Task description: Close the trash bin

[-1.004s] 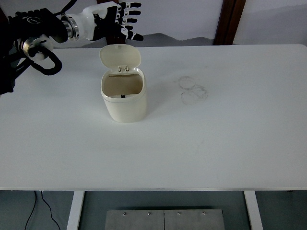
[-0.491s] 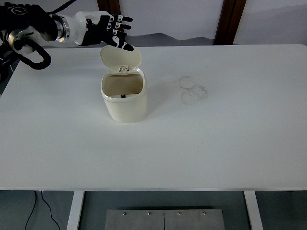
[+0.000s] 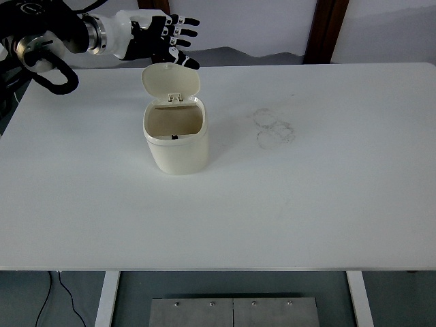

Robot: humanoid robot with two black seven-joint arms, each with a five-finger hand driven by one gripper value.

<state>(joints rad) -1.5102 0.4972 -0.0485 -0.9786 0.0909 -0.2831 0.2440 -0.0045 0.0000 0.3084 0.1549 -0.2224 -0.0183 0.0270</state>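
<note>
One arm is working from where I sit, the left, and its hand (image 3: 158,37) sits up behind the trash bin (image 3: 176,135), just beyond the top edge of the raised lid (image 3: 170,83). The fingers (image 3: 184,22) are spread and loosely extended, holding nothing; the thumb tip looks close to the lid's rim, though I cannot tell whether it touches. Over the last second I have watched that hand drop from higher above the bin to a spot nearer the lid, then shift slightly rightwards along its upper edge. The lid itself has not moved: it stands upright on its hinge at the bin's back, the brown interior showing. I read that as the approach being done and the push not yet begun. The bin stands left of the table's (image 3: 327,204) centre. To the bin's right lie faint ring-shaped smudges (image 3: 274,127) on the surface, well apart from it.
</note>
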